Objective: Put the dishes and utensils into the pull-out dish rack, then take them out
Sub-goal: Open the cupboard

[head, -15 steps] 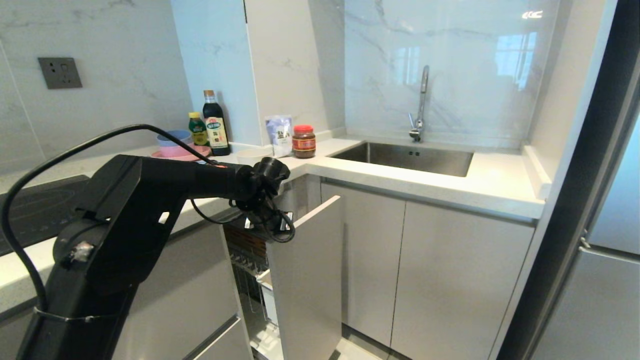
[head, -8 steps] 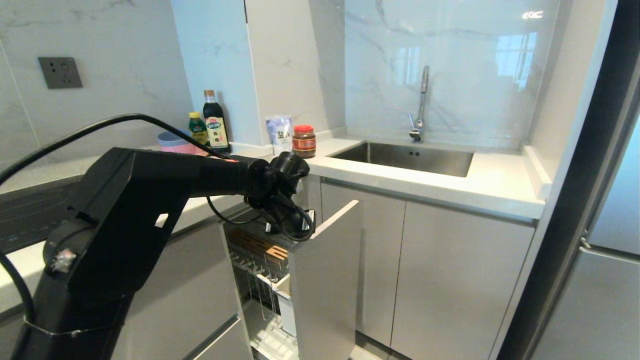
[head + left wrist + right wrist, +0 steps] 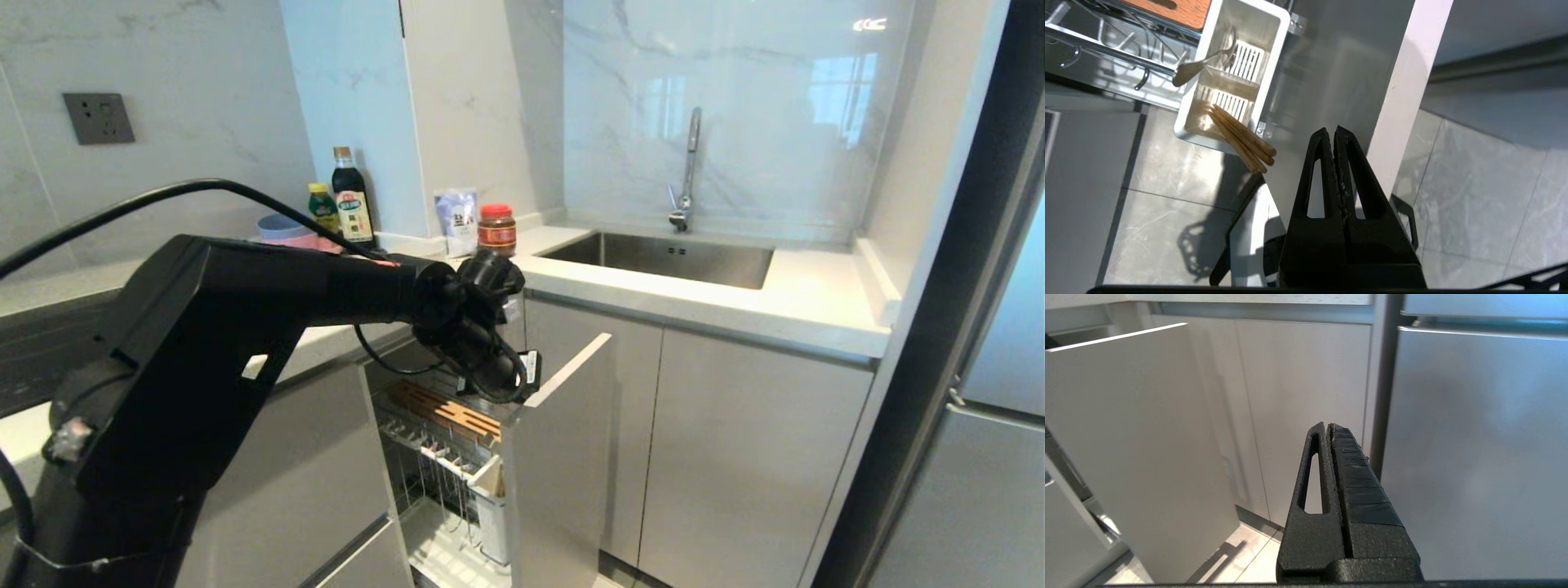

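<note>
Since the earlier frames the pull-out dish rack point(image 3: 457, 457) has slid further out of the cabinet run, its tall pale front panel point(image 3: 563, 465) now standing well clear of the neighbouring doors, and the left gripper point(image 3: 1334, 132) has travelled outward with it. The rack's slotted wooden strip point(image 3: 445, 411) lies along its top, with chrome prongs below it and a white utensil cup point(image 3: 1231, 77) just behind the front panel. In the cup's nearer compartment lean the light-wood chopsticks point(image 3: 1243, 139), their ends jutting over the rim; a silver spoon point(image 3: 1198, 67) rests in the farther compartment, its bowl hanging out over the wire. The left gripper sits at the top edge of the front panel, its jaws pressed together with nothing between them; whether it touches the panel cannot be told. The right gripper point(image 3: 1329, 428) hangs low beside the open rack, facing the cabinet doors, jaws likewise closed and empty. On the desk behind the left arm stand a dark sauce bottle point(image 3: 351, 204), a smaller green-capped bottle point(image 3: 324, 211), a pale pouch point(image 3: 457, 219) and a red-lidded jar point(image 3: 496, 229), with stacked blue and pink bowls point(image 3: 286, 230) partly hidden by the arm. The sink point(image 3: 661, 257) and its tap point(image 3: 686, 171) lie to the right.
</note>
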Motion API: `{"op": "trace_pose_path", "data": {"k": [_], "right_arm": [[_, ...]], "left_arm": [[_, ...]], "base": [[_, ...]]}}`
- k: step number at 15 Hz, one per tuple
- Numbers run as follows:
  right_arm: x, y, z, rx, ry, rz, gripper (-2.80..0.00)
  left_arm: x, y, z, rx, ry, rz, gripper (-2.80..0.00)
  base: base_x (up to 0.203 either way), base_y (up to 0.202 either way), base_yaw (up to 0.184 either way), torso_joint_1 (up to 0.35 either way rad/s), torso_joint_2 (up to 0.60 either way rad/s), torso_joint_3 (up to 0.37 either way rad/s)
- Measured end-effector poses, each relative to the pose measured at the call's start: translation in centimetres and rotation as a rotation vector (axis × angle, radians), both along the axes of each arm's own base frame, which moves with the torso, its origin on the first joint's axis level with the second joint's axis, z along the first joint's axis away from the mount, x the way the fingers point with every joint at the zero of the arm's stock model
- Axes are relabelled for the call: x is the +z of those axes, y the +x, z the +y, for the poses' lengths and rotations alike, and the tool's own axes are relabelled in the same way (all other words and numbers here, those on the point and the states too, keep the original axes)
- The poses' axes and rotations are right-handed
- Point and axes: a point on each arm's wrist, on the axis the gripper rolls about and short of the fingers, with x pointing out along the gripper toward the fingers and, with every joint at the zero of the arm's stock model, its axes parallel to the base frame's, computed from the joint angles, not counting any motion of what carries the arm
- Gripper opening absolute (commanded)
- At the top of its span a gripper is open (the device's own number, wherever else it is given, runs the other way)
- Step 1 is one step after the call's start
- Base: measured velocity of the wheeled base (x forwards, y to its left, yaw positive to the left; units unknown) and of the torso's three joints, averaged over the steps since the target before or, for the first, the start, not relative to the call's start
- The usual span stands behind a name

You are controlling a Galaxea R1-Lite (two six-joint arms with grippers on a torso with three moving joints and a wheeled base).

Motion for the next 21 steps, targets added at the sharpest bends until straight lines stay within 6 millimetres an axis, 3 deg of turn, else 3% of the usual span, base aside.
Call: {"op": "trace_pose_path", "data": {"k": [7, 12, 18, 21], "right_arm": [[0.0, 0.0, 0.0, 0.0, 0.0, 0.0, -2.8], [0.0, 0.0, 0.0, 0.0, 0.0, 0.0, -2.8], [0.0, 0.0, 0.0, 0.0, 0.0, 0.0, -2.8], [0.0, 0.0, 0.0, 0.0, 0.0, 0.0, -2.8]], "left_arm": [[-0.5, -2.6, -2.5, -0.081, 0.005, 0.034, -2.8], [0.3, -3.7, -3.0, -0.113, -0.031, 0.05, -2.8], [0.6, -3.6, -2.7, -0.107, -0.033, 0.043, -2.8], [2.7, -3.4, -1.2, -0.068, -0.048, -0.013, -2.8]], "base": [[0.0, 0.0, 0.0, 0.0, 0.0, 0.0], [0.0, 0.0, 0.0, 0.0, 0.0, 0.0], [0.0, 0.0, 0.0, 0.0, 0.0, 0.0], [0.0, 0.0, 0.0, 0.0, 0.0, 0.0]]}}
